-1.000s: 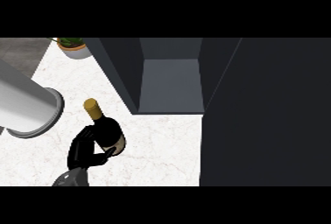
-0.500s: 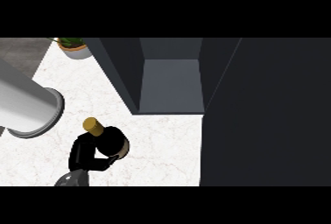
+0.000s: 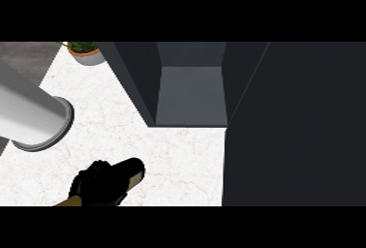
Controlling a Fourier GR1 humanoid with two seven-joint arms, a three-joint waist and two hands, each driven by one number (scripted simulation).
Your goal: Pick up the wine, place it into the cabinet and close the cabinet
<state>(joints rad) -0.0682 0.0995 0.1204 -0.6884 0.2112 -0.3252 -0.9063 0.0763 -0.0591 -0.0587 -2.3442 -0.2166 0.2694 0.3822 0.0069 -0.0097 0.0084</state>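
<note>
Low in the frame, left of centre, you see a robot hand [image 3: 100, 186] curled around the wine [image 3: 133, 173], clamped on it. The bottle lies tilted over the marble surface [image 3: 178, 155], below the open cabinet [image 3: 190, 97].

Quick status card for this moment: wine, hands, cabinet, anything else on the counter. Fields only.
wine: dark bottle, tan top, low on the counter, mostly hidden by the hand
left hand: curled round the bottle
right hand: not in view
cabinet: open, dark interior holds nothing visible; door at view's right
counter: white marble
other: potted plant top left; grey cylinder at left
</note>
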